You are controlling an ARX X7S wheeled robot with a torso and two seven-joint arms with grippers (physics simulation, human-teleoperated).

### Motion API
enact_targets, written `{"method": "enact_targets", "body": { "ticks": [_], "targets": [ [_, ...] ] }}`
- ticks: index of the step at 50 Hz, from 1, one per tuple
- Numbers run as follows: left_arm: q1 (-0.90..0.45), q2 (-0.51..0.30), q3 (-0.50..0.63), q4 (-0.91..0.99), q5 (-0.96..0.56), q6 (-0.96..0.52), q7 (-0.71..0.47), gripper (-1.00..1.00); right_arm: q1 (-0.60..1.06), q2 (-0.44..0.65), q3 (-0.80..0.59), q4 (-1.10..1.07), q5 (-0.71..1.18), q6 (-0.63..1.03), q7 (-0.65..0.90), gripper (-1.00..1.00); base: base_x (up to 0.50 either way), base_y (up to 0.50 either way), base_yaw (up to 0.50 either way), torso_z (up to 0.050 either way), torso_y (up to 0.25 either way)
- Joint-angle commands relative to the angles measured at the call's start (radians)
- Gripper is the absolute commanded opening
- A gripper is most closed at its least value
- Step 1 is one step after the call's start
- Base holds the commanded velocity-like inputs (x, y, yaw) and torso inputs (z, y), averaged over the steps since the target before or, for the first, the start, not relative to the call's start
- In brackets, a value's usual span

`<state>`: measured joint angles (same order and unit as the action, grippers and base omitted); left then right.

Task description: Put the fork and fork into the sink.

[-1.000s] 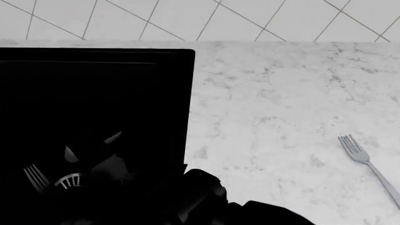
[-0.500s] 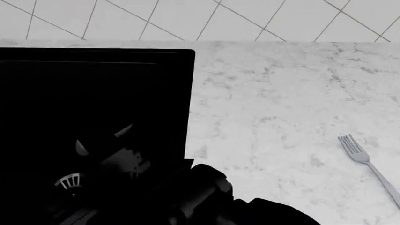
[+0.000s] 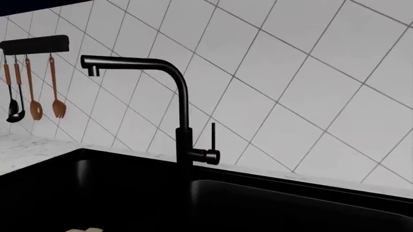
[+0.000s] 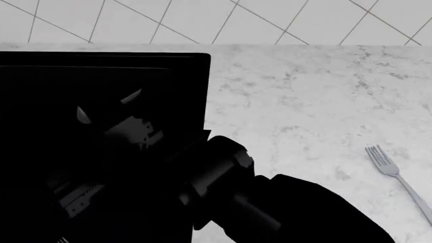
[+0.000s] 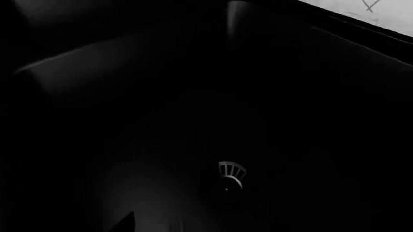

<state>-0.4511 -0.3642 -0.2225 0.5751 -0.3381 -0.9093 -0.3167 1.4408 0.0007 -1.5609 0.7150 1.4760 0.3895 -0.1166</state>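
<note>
One fork is judged delivered; the right gripper [image 4: 108,109], jaws wide and empty, is seen over the sink [image 4: 196,91]. The silver fork [image 4: 398,174], lower right on the worktop [image 4: 304,101], must be fetched next.

White diagonal wall tiles [image 3: 290,72], marble countertop [image 4: 304,111], black faucet [image 3: 184,116], hanging utensils [image 3: 32,92]
</note>
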Motion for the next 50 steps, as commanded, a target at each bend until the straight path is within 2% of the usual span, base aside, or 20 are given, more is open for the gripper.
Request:
{"method": "enact_targets", "body": {
  "ticks": [1, 11, 26, 42, 50],
  "targets": [
    [-0.001, -0.002, 0.005, 0.003, -0.003, -0.006, -0.004, 1.0, 0.1, -0.001, -0.008, 0.056, -0.038, 0.023, 0.009, 1.0, 0.0, 0.0, 0.0, 0.0, 0.0],
    [0.0, -0.005, 0.007, 0.01, -0.006, -0.009, -0.006, 1.0, 0.216, 0.03, -0.006, 0.082, -0.081, 0.079, 0.025, 1.0, 0.0, 0.0, 0.0, 0.0, 0.0],
    [-0.006, -0.008, 0.019, 0.003, -0.009, -0.003, -0.006, 1.0, 0.271, 0.377, 0.129, -0.293, 0.057, 0.095, 0.286, 1.0, 0.0, 0.0, 0.0, 0.0, 0.0],
    [-0.013, -0.012, 0.028, -0.003, -0.011, 0.001, -0.007, 1.0, 0.107, 0.726, 0.198, -0.766, 0.089, -0.043, 0.558, 1.0, 0.0, 0.0, 0.0, 0.0, 0.0],
    [-0.008, -0.011, 0.028, -0.006, -0.014, 0.004, -0.007, 1.0, 0.053, 0.848, 0.211, -0.863, 0.091, -0.086, 0.64, 1.0, 0.0, 0.0, 0.0, 0.0, 0.0]
  ]
}}
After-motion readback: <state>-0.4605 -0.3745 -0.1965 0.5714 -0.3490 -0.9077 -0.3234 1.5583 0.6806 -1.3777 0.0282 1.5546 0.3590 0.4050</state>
